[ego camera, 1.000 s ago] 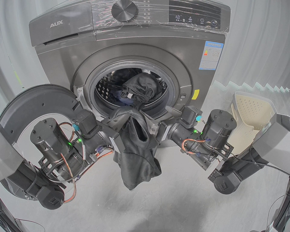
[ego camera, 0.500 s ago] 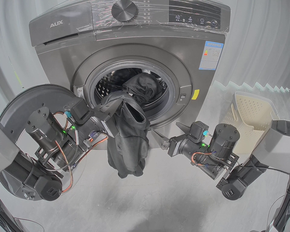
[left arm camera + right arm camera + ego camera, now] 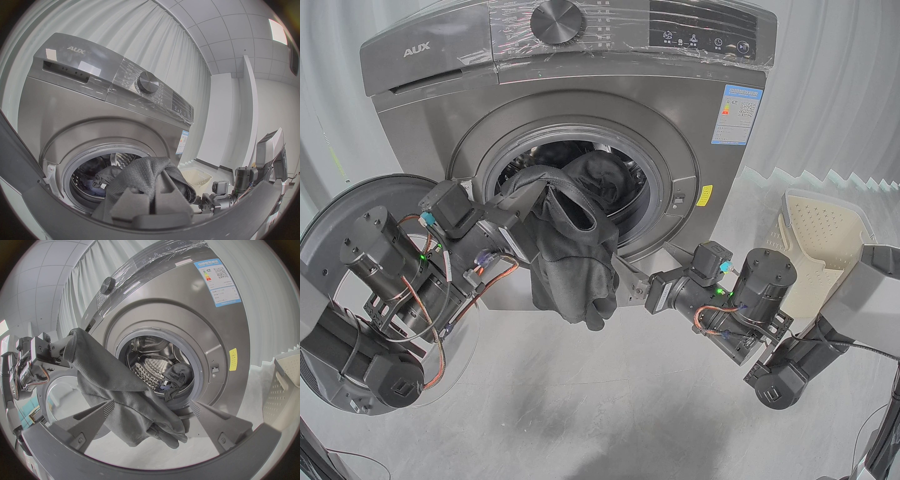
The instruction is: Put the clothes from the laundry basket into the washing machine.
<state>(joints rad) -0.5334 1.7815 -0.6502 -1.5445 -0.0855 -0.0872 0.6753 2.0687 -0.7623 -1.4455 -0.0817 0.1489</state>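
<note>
one washing machine (image 3: 425, 125); one laundry basket (image 3: 826, 232); two dark garments, a hanging garment (image 3: 575, 269) and a drum garment (image 3: 601, 175); two grippers, left gripper (image 3: 532, 195) and right gripper (image 3: 644, 262).

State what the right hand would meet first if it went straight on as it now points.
The right hand would probably meet the dark garment hanging from the left hand; depth is unclear.

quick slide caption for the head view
Left gripper holds a dark garment at the washing machine opening; right gripper open nearby, laundry basket to the right.
</note>
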